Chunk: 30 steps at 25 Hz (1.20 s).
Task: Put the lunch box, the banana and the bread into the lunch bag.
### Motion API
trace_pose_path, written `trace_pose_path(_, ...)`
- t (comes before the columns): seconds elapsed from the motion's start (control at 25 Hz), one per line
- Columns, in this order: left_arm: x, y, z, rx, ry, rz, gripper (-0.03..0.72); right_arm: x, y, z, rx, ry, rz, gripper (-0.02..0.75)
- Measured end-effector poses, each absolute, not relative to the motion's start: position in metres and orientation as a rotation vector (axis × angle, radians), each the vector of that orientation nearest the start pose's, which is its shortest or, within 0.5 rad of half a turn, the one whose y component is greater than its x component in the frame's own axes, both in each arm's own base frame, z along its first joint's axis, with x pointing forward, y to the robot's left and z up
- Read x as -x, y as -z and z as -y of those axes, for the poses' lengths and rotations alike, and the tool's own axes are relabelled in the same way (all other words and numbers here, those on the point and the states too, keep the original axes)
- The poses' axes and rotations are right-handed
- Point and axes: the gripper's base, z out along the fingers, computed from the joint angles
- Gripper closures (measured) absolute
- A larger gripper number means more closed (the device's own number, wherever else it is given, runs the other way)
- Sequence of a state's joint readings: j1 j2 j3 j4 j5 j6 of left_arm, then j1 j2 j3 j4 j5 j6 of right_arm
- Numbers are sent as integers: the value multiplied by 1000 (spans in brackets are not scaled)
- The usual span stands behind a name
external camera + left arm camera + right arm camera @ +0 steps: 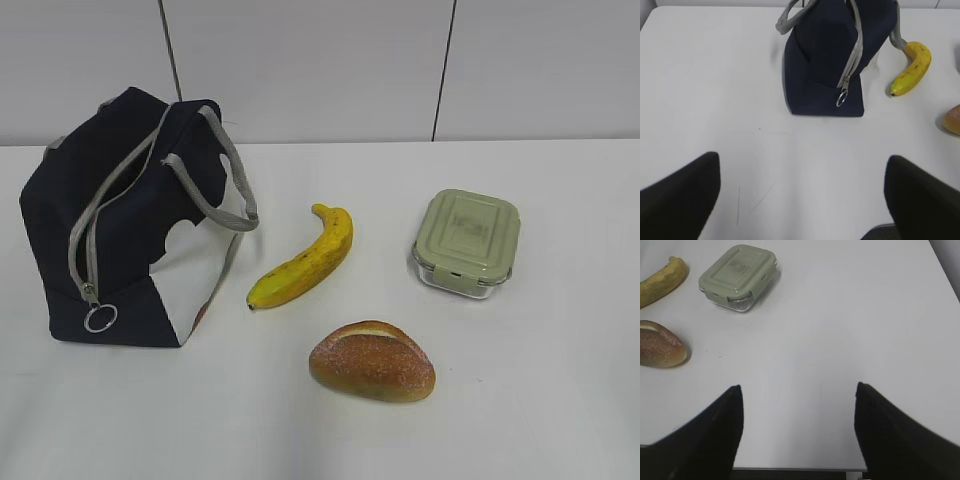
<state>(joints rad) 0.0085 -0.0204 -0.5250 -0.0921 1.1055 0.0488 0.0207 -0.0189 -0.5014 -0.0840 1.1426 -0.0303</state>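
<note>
The navy lunch bag (110,230) stands at the left of the white table, its grey zipper partly open at the top, ring pull (100,318) hanging in front. The banana (305,260) lies right of it, the bread (372,361) in front, the lunch box (467,243) with its sage-green lid at the right. Neither arm shows in the exterior view. My left gripper (802,160) is open and empty, well short of the lunch bag (832,55). My right gripper (798,390) is open and empty, near the table's front edge, away from the lunch box (737,276), the bread (660,345) and the banana (662,280).
The white table (540,400) ends at a pale panelled wall (300,60) behind. The table's front edge (795,469) shows just below my right gripper. The banana (912,70) and a sliver of the bread (952,119) show at the right of the left wrist view.
</note>
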Motion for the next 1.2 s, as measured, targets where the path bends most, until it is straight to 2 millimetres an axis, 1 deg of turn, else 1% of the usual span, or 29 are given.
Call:
trace_pose_path(0.32,13,-281,8,-50,73,-2041,46,12,-271,7,45,107,-2104,225)
trace_pose_path(0.52,13,-281,8,-50,73,-2041,93,12,-271,7,45,107,-2104,225)
trace_pose_path(0.64,13,-281,8,-50,73,-2041,104,12,-271,7,45,107,-2104,225)
trace_pose_path(0.8,9,-289,8,-50,74,-2066,107,12,-271,7,45,107,-2104,225)
trace_pose_path(0.96,-8,-307,8,-47,90,-2125,111,12,-271,7,45,107,-2104,226)
trace_pose_path(1.08,-32,-324,10,-41,126,-2169,112,12,-271,7,45,107,-2104,226)
trace_pose_path(1.2,-63,-342,13,-32,180,-2206,118,12,-271,7,45,107,-2104,226)
